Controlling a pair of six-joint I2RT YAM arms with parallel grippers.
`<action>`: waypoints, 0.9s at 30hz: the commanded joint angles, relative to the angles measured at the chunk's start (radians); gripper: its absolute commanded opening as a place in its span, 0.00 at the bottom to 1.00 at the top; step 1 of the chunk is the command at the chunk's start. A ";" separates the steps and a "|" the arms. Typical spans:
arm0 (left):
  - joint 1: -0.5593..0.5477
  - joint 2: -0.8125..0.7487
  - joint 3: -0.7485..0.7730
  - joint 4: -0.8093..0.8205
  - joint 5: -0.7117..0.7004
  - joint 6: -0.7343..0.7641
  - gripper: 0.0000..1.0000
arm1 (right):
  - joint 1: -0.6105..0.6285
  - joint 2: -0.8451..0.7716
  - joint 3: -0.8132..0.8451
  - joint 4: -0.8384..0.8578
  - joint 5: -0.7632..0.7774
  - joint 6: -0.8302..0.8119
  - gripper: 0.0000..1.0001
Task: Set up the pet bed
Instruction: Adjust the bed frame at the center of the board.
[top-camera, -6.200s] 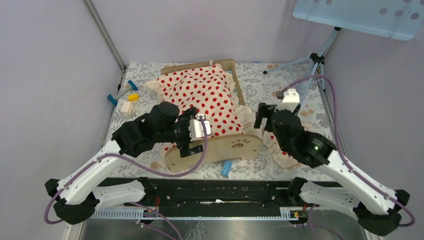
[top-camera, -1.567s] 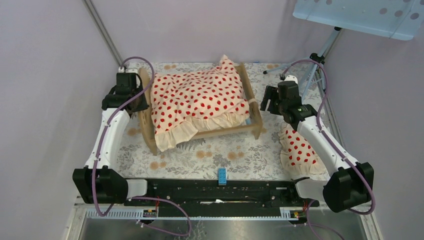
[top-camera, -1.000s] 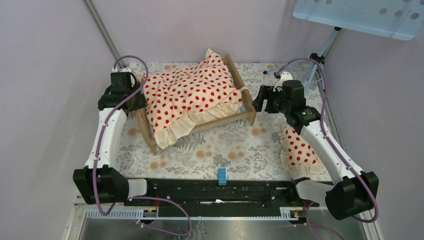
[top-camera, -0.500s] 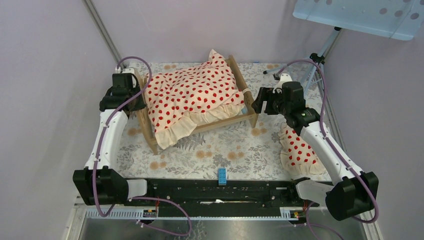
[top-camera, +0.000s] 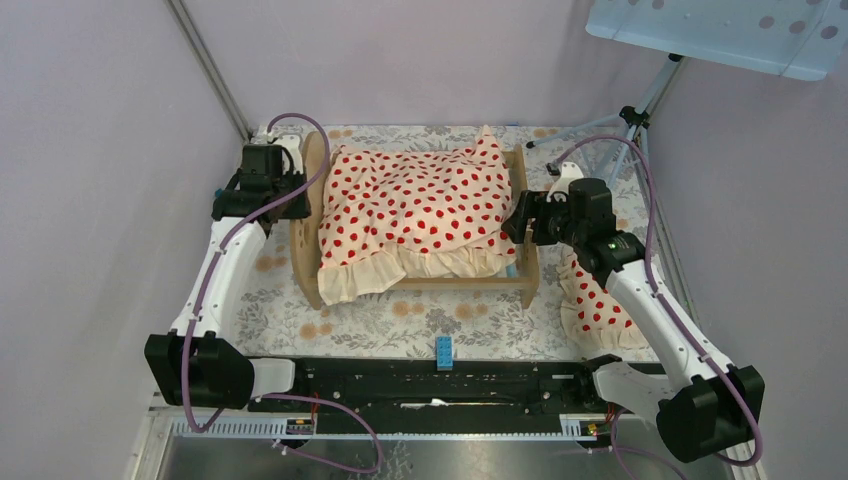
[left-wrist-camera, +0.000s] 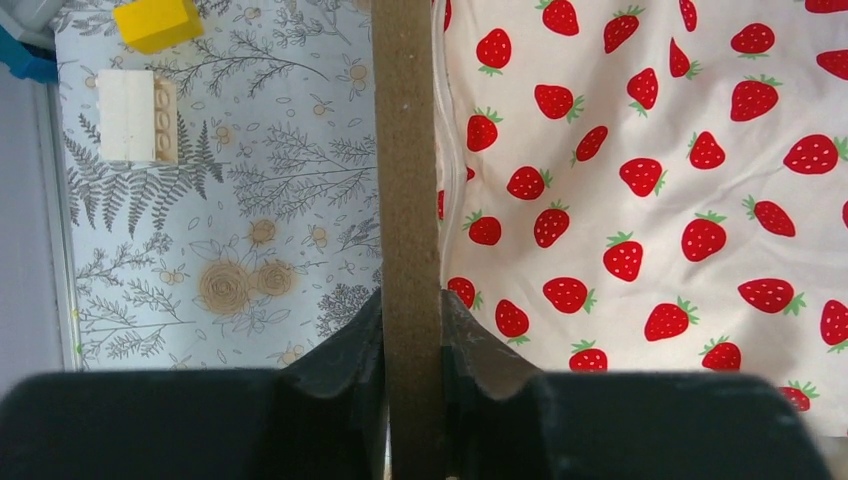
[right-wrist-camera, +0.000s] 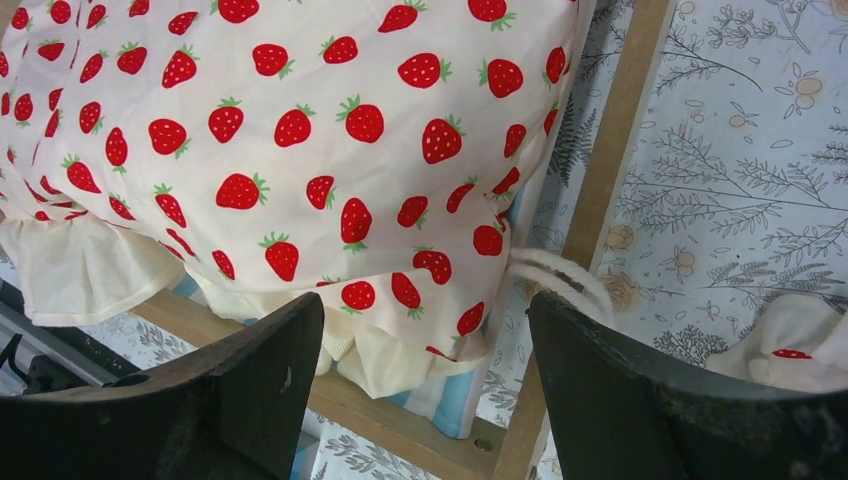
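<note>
Two tools attend the pet bed (top-camera: 455, 284), which stands on its legs at the middle of the table (top-camera: 400, 325), between the arms, long side toward the bases. We find the left tool (left-wrist-camera: 410, 325) pinching the edge of the left end board, one finger on each face, in our judgement to steady or steer the frame. The right tool (right-wrist-camera: 425, 312) hangs spread wide over the bed's right end, gripping nothing. The strawberry blanket (top-camera: 415, 205) drapes the mattress, ruffle over the near rail. The pillow (top-camera: 592, 300) lies on the table under the right arm, not yet placed.
</note>
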 joint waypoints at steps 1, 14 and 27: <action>-0.020 0.048 0.001 0.097 0.105 -0.077 0.34 | -0.003 -0.048 0.025 -0.051 0.016 0.002 0.82; -0.230 -0.190 0.110 -0.050 -0.127 -0.285 0.97 | 0.248 -0.140 -0.006 -0.172 0.132 0.102 0.84; -0.711 -0.237 -0.074 -0.119 -0.626 -0.552 0.83 | 0.393 -0.076 -0.104 -0.067 0.334 0.206 0.81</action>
